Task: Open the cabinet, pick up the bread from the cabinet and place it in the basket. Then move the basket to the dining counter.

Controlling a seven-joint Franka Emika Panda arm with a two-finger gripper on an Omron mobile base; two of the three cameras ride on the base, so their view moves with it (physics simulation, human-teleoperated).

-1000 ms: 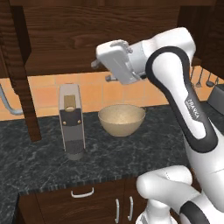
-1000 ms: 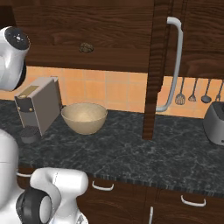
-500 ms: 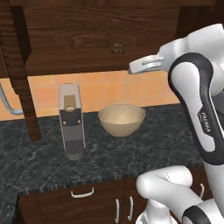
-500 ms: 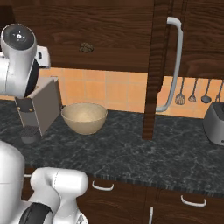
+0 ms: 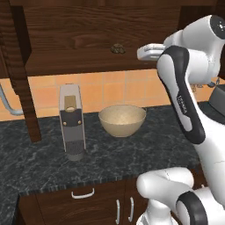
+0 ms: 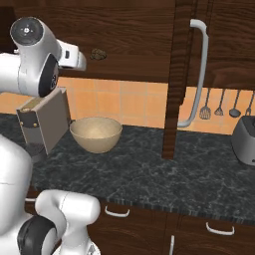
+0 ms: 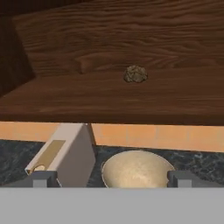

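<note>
Cabinet (image 5: 96, 39) is standing open — right door (image 6: 182, 74) is swung out edge-on, its long silver handle (image 6: 199, 74) facing the camera. Bread (image 7: 135, 74), a small brown lump, is sitting on the cabinet floor near the back, nothing touching it. Hand (image 7: 109, 178) is hanging in front of the opening, level with the shelf edge, fingers (image 7: 43, 178) spread wide and gripping nothing. Basket (image 5: 122, 120) is sitting on the black granite surface (image 5: 44, 162) below the cabinet — nothing in it that I can see. Grey-and-black appliance (image 5: 71, 123) is standing upright just beside it. Toaster (image 6: 245, 141) and hanging utensils (image 6: 219, 105) are sitting well apart from the basket.
</note>
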